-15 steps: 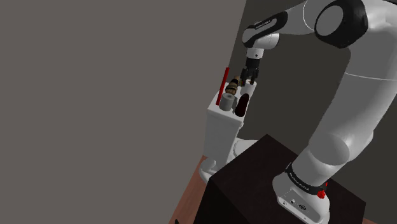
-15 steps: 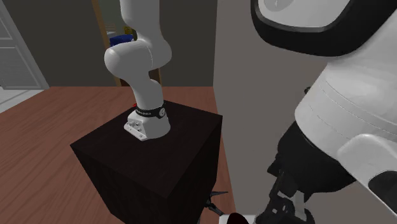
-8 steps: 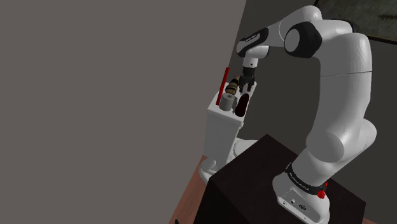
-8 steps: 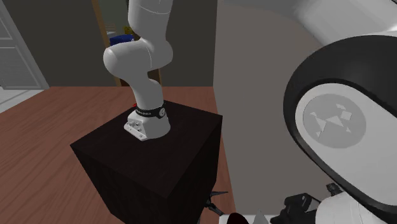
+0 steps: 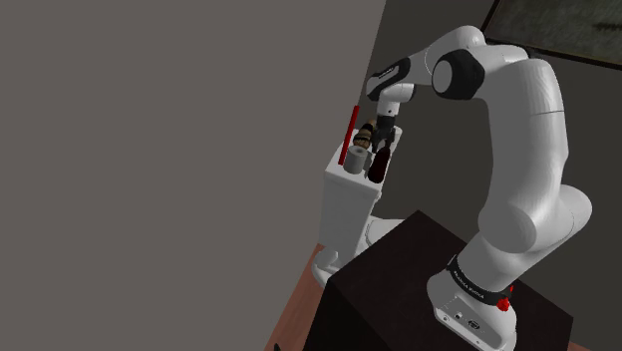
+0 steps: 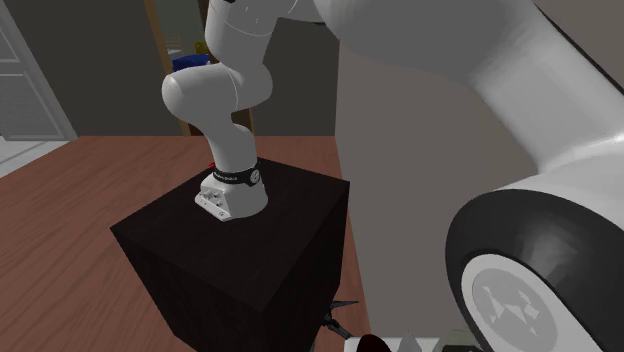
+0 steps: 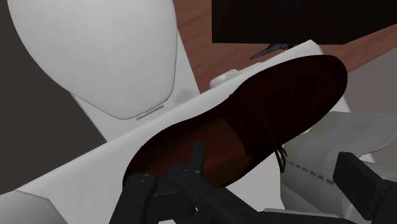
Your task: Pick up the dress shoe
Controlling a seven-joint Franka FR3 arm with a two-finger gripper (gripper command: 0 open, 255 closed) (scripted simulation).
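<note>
Three views, each giving you something different. The wrist view puts the gripper (image 7: 247, 175) close over the dress shoe (image 7: 254, 121). Its two black fingers stand apart, released, with one over the shoe's opening, the other out past its side, and nothing clasped; whether either finger touches it you cannot tell. The shoe is dark maroon and lies sole-down on the flat white top of a toilet tank (image 5: 349, 194), next to the white oval toilet lid (image 7: 102, 57). The shoulder view adds its neighbours on that top: a red stick (image 5: 348, 135) standing at the edge, a grey roll (image 5: 357, 159) and a small brown thing (image 5: 366, 132) near the shoe. The second exterior view gives you the arm (image 6: 215, 95) rising from the dark stand (image 6: 240, 250), set on a reddish wooden floor (image 6: 70, 200), with a white door (image 6: 25, 80) at that view's left. A plain grey wall (image 5: 150, 150) takes up the shoulder view's left.
</note>
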